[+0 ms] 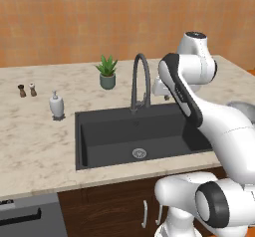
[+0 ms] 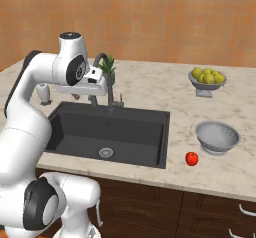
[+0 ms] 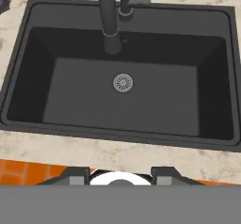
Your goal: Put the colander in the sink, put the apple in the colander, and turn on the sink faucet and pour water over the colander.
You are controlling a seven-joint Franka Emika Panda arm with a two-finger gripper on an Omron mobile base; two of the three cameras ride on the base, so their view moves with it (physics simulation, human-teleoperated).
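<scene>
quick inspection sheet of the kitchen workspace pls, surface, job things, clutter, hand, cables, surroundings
surface: beige marble counter, dry.
job's things: colander upright on the counter right of the sink; apple beside it, apart; basin holds only its drain; sink faucet shows no water.
clutter: fruit bowl, soap dispenser, two shakers, potted plant.
hand: hand above the sink, holding nothing; opening unclear.
cables: nothing seen.
surroundings: orange wall, dark wood cabinets.
</scene>
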